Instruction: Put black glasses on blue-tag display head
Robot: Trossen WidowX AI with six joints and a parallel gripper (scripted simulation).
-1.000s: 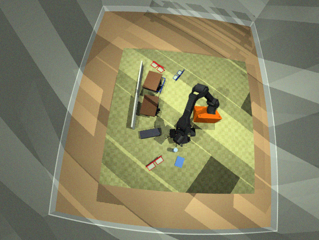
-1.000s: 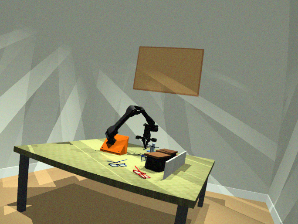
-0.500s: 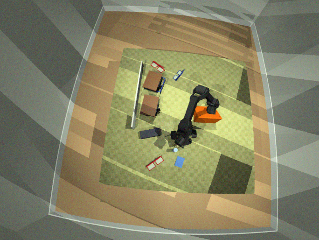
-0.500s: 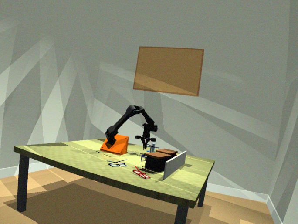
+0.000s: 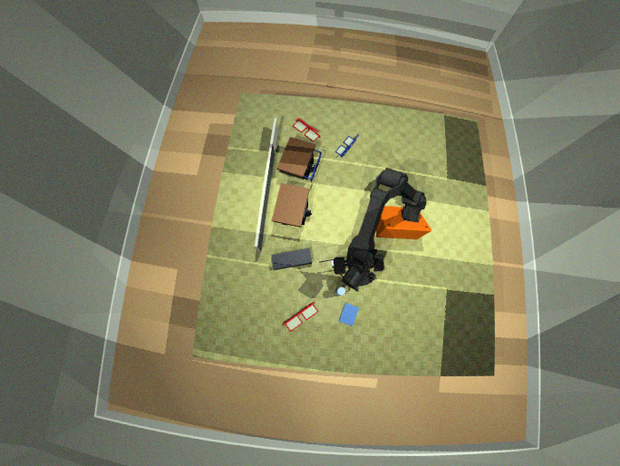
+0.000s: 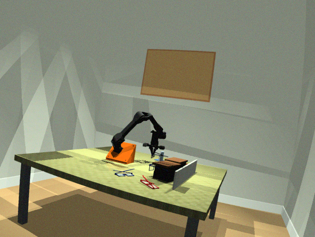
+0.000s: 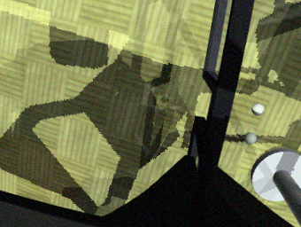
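My gripper is shut on the black glasses, well above the table. Their thin temples stick out toward the dark block in the top view; two pale nose pads show in the wrist view. The arm hides much of their front from above. One brown-topped display head has a bare face and stands away from the gripper. The other head wears blue glasses. I cannot make out a tag on either head, so which has the blue one is unclear.
A pale upright cylinder is close to the gripper. A white panel stands behind the heads. A dark block, blue square, two red glasses and blue glasses lie around.
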